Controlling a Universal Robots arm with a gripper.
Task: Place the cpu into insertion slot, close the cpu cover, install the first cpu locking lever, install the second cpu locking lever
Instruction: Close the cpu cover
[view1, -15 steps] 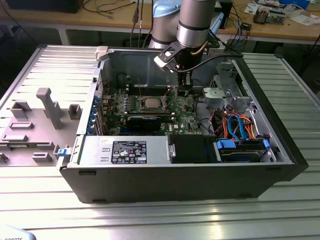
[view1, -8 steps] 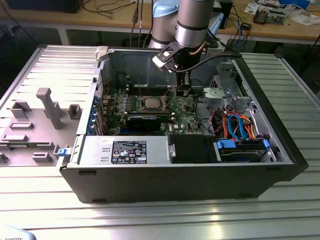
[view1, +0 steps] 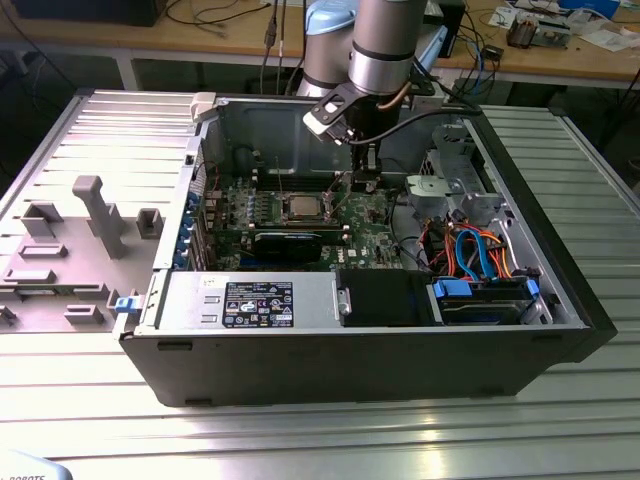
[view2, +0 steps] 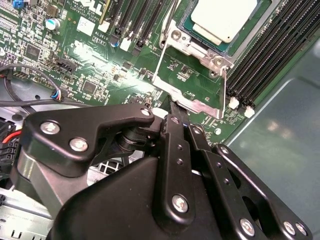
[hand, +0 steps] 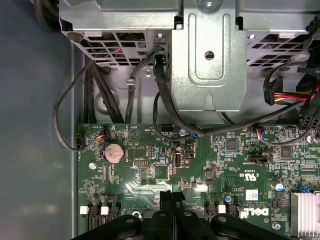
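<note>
The black linkage pincer (view2: 175, 117), fingers closed together on nothing, sits at the free edge of the swung-open thin silver frame-shaped cpu cover (view2: 195, 100), while the flat silver-topped square cpu (view2: 224, 19) lies seated in the silver-rimmed insertion slot (view2: 186, 20) on the green circuit board (view2: 100, 65).

Case (view1: 350, 365), top open: free entry from above. Space over the cpu (view1: 300, 208): unobstructed. Obstacles: drive cage (view1: 455, 185) and cable bundle (view1: 478, 250) at the exterior view's right; black card (view1: 288, 242) near the cpu; hand (view1: 366, 184), fingers together, low between cpu and drive cage.
</note>
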